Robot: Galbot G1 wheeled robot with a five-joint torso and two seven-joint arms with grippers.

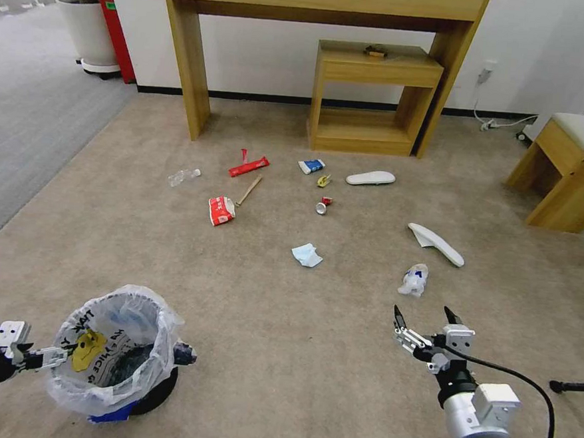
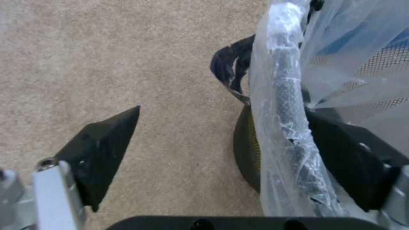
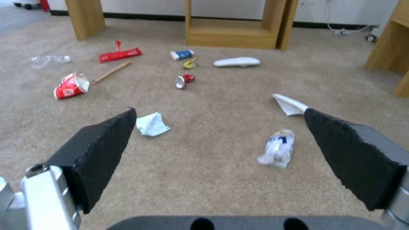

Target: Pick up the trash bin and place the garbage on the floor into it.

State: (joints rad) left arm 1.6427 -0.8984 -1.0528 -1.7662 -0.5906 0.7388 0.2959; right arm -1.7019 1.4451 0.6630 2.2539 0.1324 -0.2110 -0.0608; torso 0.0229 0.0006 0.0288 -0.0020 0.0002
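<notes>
Nearest: trash bin, bag-lined, standing on the floor with the left gripper spread wide astride its rim, one finger inside, one outside, not yet closed; a yellow smiley face is printed on the liner. Right gripper hovers wide and empty just short of a crumpled blue-white packet. Beyond, garbage outstanding: blue mask, two insoles, crushed can, red wrappers, stick, bottle; collection, by appearance, barely begun.
</notes>
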